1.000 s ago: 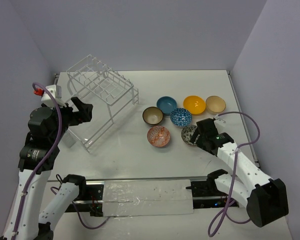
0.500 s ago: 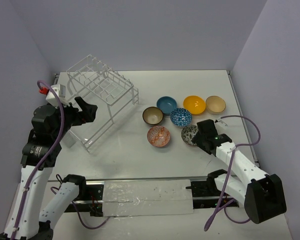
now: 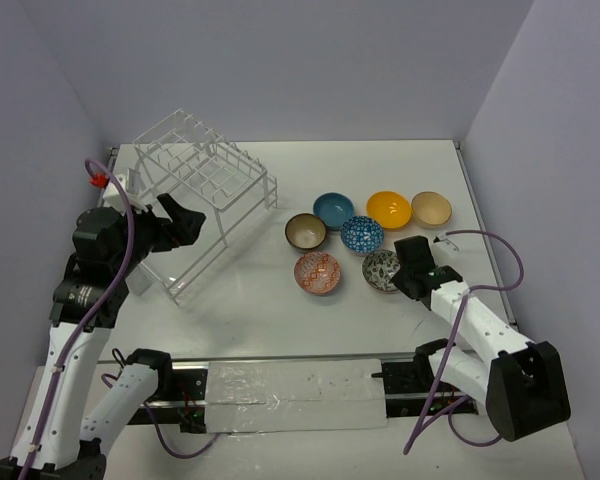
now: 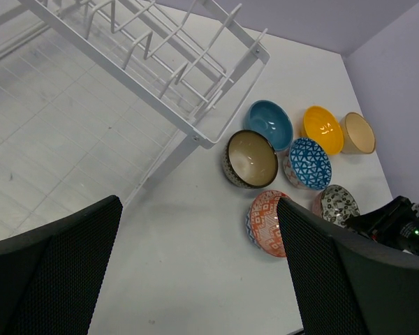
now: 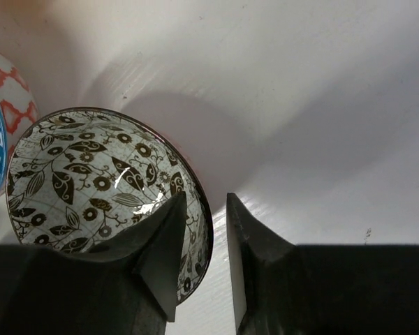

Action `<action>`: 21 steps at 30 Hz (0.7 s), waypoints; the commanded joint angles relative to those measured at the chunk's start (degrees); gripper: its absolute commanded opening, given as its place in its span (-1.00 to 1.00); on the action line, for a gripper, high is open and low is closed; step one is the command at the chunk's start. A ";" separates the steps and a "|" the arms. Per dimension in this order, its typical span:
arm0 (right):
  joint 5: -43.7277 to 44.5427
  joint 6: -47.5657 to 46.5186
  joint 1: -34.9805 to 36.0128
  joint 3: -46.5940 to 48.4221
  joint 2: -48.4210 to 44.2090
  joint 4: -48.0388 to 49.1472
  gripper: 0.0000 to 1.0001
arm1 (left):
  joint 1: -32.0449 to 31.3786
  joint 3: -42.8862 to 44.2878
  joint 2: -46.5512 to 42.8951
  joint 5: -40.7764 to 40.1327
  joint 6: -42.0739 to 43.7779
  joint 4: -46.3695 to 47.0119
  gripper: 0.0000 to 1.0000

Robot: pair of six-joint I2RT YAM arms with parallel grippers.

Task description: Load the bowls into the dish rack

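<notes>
Grey patterned bowl [image 5: 91, 174] sits upright on the table [image 3: 380, 160], well to the right of the dish rack [image 3: 205, 170], on the side of the cluster away from it. The right gripper [image 5: 201, 202] is set over the rim on the side facing away from the rack. One finger [image 5: 157, 244] reaches down inside the bowl and the other hangs outside, so the thin wall stands between them. That placing makes sense, since a rim pinch is about the only hold narrow jaws get on a round bowl. The jaws stand a little apart. A sliver of table shows between the rim and the outer finger, so I judge the pinch not yet made.

The left gripper [image 4: 199, 209] hangs spread wide above the rack's near side, holding nothing, probably placed to receive or steady a bowl.

Room is tight on the rack side of this bowl. The salmon patterned bowl [image 3: 317, 272] and the blue patterned bowl [image 3: 362, 234] lie just beside it. The dark brown bowl [image 3: 306, 231], teal bowl [image 3: 333, 209], orange-yellow bowl [image 3: 389, 209] and tan bowl [image 3: 431, 208] fill the far part of the cluster. The side away from the rack is bare. A straight lift looks the safe way out. After that comes a carry over the neighbours and the bare strip to the rack's wire slots, minding the left arm there.
</notes>
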 commanded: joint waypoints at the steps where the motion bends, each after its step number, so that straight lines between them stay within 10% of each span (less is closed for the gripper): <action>1: 4.05 0.82 -0.35 -0.65 -1.34 1.62 -0.41 | -0.37 -0.34 0.23 2.93 -2.34 3.27 0.99; 7: 7.83 -1.20 0.00 0.40 -8.01 -1.90 -1.00 | -2.74 -1.13 1.20 5.13 -6.56 5.90 0.98; 21: 12.76 -7.87 17.74 8.92 -20.86 -0.34 -1.00 | -31.55 6.42 17.61 -9.88 -13.42 11.88 0.99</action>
